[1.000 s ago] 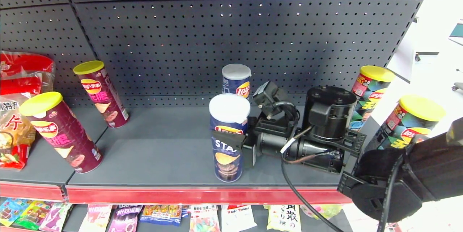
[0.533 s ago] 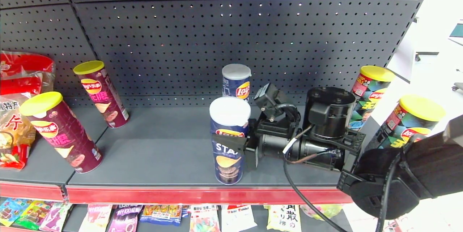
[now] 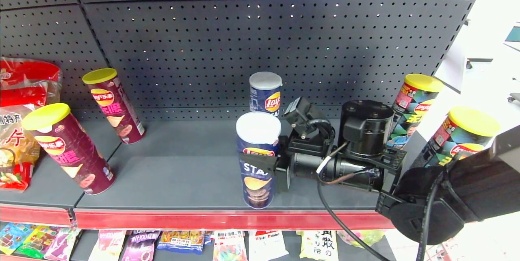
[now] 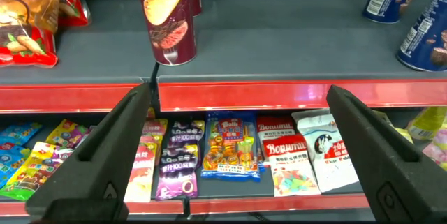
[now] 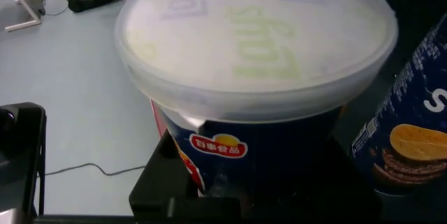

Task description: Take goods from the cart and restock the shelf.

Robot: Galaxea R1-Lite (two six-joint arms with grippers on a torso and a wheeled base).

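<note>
My right gripper [image 3: 265, 168] is shut on a blue chips can [image 3: 258, 159] with a white lid, held upright near the front edge of the grey shelf [image 3: 174, 171]. Its base is at the shelf surface; I cannot tell whether it touches. In the right wrist view, the can's lid [image 5: 258, 63] sits just in front of the camera. A second blue can [image 3: 265, 92] stands behind it against the pegboard and also shows in the right wrist view [image 5: 405, 133]. My left gripper [image 4: 237, 151] is open and holds nothing, low in front of the shelf's red edge.
Two maroon cans [image 3: 69, 147] [image 3: 113, 104] with yellow lids stand at the left, beside snack bags [image 3: 16, 131]. Two green cans [image 3: 418, 102] [image 3: 467, 135] stand at the right end. Packets [image 3: 227, 244] lie on the lower shelf. Bare shelf lies between the maroon and blue cans.
My right gripper has brought the blue can slightly lower and nearer the shelf's front edge. Everything else stays where it was.
</note>
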